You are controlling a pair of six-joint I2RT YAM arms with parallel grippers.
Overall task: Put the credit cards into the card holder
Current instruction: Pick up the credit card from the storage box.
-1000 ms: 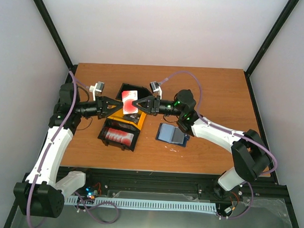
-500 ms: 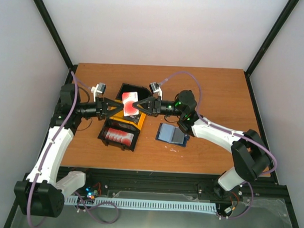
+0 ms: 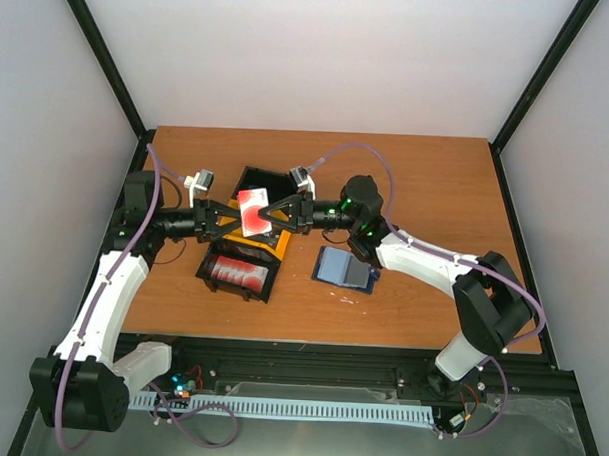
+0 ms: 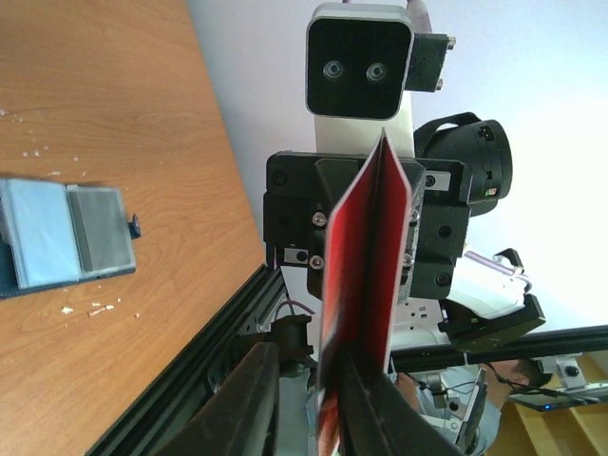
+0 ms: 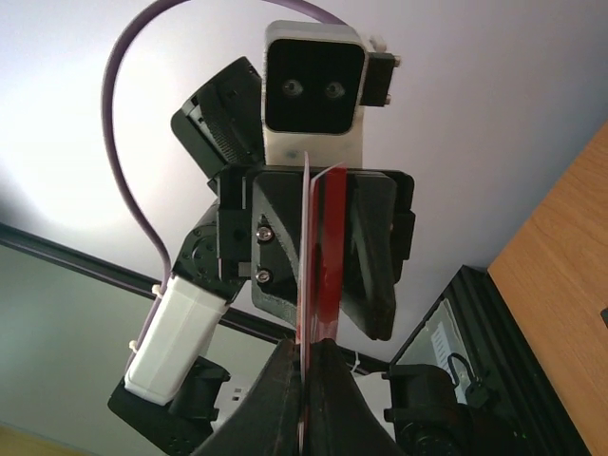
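The meeting point has drifted left. The right hand (image 3: 272,215) leans further across, and the red card (image 3: 250,211) rides with it, tilted, above the black bin (image 3: 208,265). The right hand is pressed tight on the card's edge. The left hand (image 3: 222,221) stands spread, the card in its gap with daylight on one side, so this looks like a handover to the left arm. The wallet (image 3: 345,267) lies open on the surface (image 3: 426,192), well apart. Both wrist views catch the card edge-on, so one card or two can't be told.
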